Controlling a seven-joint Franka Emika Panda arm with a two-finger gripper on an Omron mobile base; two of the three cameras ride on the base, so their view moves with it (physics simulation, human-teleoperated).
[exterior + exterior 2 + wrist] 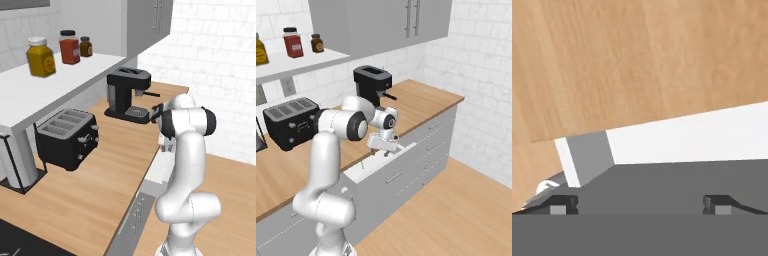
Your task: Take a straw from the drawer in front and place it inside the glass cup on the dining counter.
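The shallow light grey-white drawer with the flat front panel (387,162) stands pulled out from the wall-side light-wood worktop (421,102), and the thin green stick of a straw (362,164) lies inside it toward the left end, showing as a small green sliver above the drawer's front edge. The white arm's two-finger gripper (387,145) hangs low over the right part of the open drawer, well to the right of the straw; in the hand view its two dark finger tips (562,203) stand wide apart with nothing between them, looking down at the pale interior and the grey panel. The main risk, as I judge it, is the offset: if the hand descends where it is now, the fingers will meet bare drawer floor or strike the front panel rather than the straw. A pencil-thin stick lying flat is also easy to roll or push aside, so a closing pinch not centred across it could flick it into a corner. The black coffee machine (372,84) stands on the worktop just behind the arm's wrist, so a wide swing while lifting out could clip it. The cup and island are not in these pictures, so a long carry lies ahead.
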